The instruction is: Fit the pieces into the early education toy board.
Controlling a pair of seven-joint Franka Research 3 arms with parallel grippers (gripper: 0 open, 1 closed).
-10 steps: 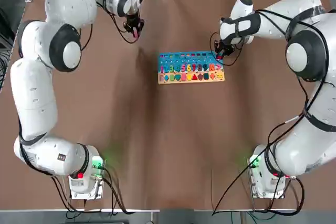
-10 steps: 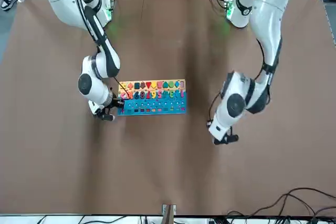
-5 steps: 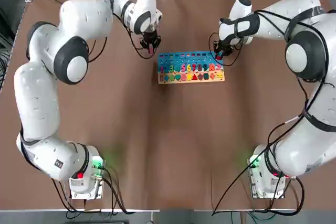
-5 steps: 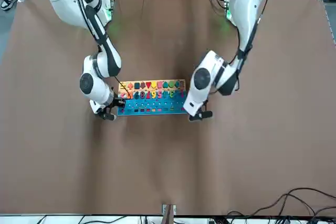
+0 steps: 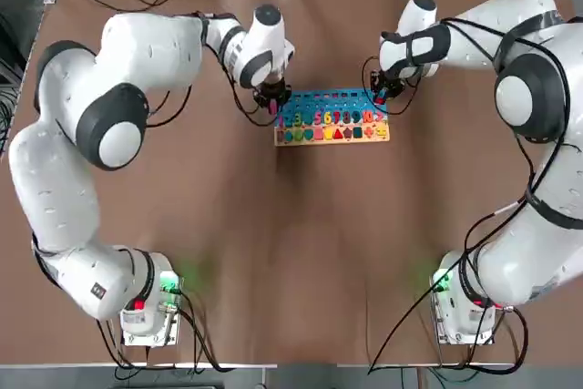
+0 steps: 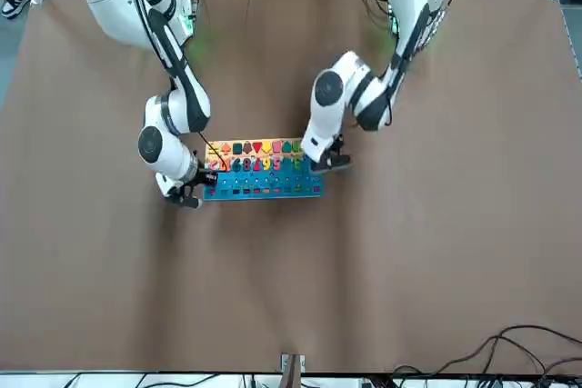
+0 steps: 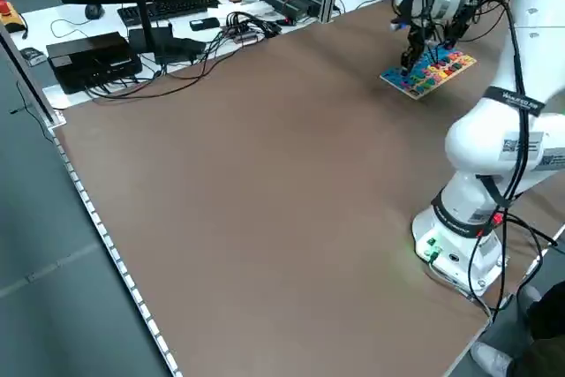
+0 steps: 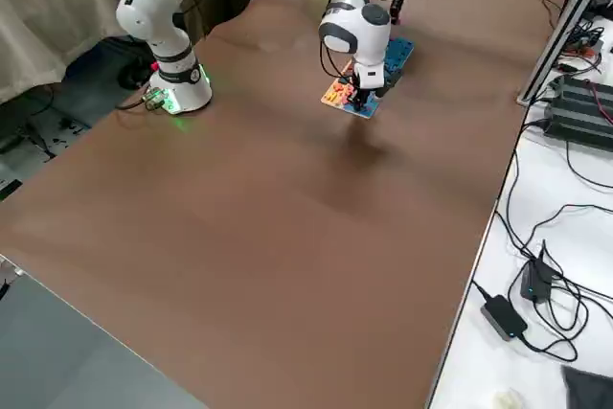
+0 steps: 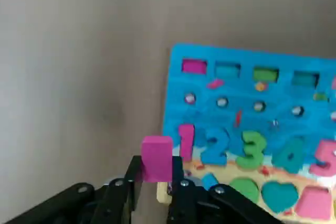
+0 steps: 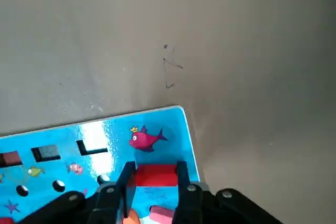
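Upper centre of overhead frame — my left tool pinches a pink block; right tool pinches red block over board.

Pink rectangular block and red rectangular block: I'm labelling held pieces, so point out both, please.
Pink rectangular block (image 9: 157, 159): left wrist view, middle of its broad face.
Red rectangular block (image 10: 156, 175): right wrist view, middle of its visible face.
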